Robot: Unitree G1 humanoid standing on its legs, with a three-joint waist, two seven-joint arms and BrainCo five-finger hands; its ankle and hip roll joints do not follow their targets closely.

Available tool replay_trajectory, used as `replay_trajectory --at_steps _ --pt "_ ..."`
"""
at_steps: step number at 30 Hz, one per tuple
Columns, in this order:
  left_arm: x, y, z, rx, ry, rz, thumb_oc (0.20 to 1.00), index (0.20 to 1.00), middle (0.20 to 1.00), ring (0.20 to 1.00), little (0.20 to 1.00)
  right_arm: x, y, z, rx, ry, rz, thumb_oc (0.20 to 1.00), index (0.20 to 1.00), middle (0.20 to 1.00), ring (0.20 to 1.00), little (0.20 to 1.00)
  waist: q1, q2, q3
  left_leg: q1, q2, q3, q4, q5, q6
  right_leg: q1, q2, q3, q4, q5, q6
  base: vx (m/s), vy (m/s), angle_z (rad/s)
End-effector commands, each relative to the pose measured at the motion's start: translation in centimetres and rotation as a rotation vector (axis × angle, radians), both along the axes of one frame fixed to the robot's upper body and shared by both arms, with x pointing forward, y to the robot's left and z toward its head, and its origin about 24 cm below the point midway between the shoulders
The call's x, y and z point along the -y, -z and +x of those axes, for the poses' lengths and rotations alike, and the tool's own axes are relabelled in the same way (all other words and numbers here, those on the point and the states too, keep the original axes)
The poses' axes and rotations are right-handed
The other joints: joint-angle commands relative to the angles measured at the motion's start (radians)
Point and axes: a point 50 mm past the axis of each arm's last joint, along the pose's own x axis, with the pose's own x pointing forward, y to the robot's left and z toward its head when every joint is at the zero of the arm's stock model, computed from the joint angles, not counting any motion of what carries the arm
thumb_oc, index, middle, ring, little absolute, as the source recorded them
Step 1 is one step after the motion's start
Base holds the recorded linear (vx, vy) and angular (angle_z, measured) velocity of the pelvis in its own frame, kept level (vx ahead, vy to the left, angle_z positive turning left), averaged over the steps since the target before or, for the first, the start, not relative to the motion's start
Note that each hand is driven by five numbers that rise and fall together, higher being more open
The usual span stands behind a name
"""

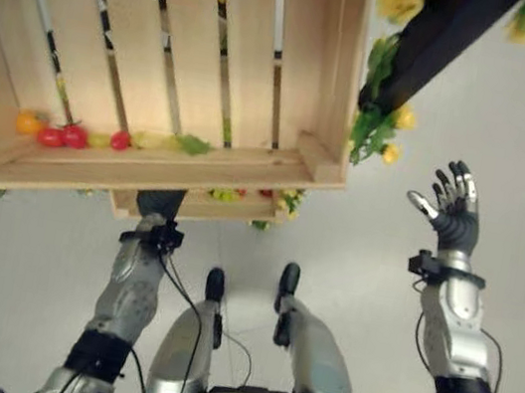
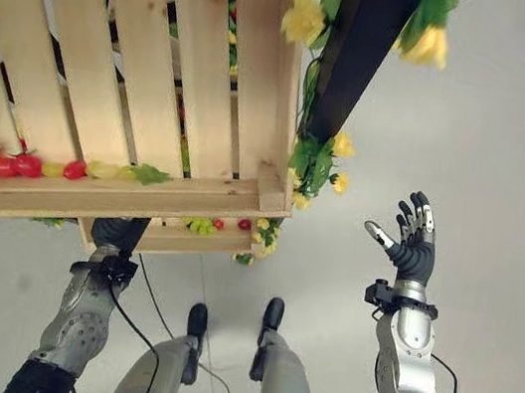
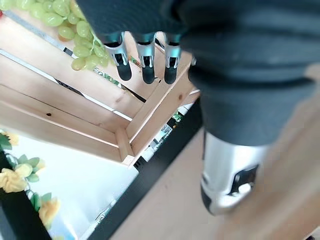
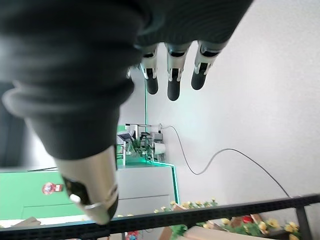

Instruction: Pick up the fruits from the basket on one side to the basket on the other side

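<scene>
A row of small red, orange and yellow fruits (image 1: 71,134) lies along the front board of a pale slatted wooden crate (image 1: 176,51). A bunch of green grapes (image 3: 65,25) rests in a lower wooden crate (image 3: 75,110), just beyond the left hand's (image 3: 145,55) straight, empty fingers. That hand reaches under the upper crate's front edge. The right hand (image 1: 453,213) hangs in open air, well apart from both crates, fingers spread and empty. A black post with yellow flowers (image 2: 359,41) stands beside the crate.

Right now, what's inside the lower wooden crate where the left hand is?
In the lower wooden crate lies a bunch of green grapes, close past the left hand's fingers. The hand's dark cover hides part of the crate's inside.
</scene>
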Motion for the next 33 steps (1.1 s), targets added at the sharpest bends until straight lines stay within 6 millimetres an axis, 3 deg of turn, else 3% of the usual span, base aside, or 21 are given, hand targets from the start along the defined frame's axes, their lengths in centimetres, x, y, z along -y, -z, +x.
replay_trajectory --at_steps 1,7,22,33 --pt "-0.8 -2.4 -0.1 0.141 -0.005 0.065 1.000 1.000 1.000 1.000 1.000 1.3 -0.7 -0.4 0.044 0.035 -0.037 1.000 1.000 1.000 1.000 1.000 0.006 -0.012 -0.130 0.024 -0.017 -0.001 -0.041 -0.011 0.003 0.048 -0.065 -0.019 0.075 -0.084 0.146 0.05 0.016 0.01" --pt "-1.7 -2.2 -0.2 0.118 -0.028 0.275 1.000 1.000 1.000 1.000 1.000 1.7 -0.4 -0.5 0.034 0.058 -0.031 1.000 1.000 1.000 1.000 1.000 -0.001 0.000 -0.206 0.089 -0.012 0.008 -0.090 -0.006 0.000 0.099 -0.063 -0.023 0.050 -0.093 0.150 0.07 0.014 0.00" --pt "-2.5 -1.8 -0.8 0.091 -0.038 0.528 1.000 1.000 1.000 1.000 1.000 2.5 0.1 -1.5 0.023 0.078 -0.027 1.000 1.000 1.000 1.000 1.000 -0.012 0.003 -0.243 0.135 0.002 0.032 -0.077 -0.037 0.000 0.138 -0.054 -0.011 0.053 -0.114 0.149 0.06 -0.008 -0.02" --pt "-2.4 -2.4 -0.7 0.115 -0.057 0.591 1.000 1.000 1.000 1.000 1.000 2.6 0.5 -1.9 0.012 0.093 -0.020 1.000 1.000 1.000 1.000 1.000 -0.027 0.004 -0.258 0.151 0.005 0.052 -0.065 -0.058 0.002 0.147 -0.049 0.015 0.051 -0.120 0.151 0.03 0.008 -0.04"
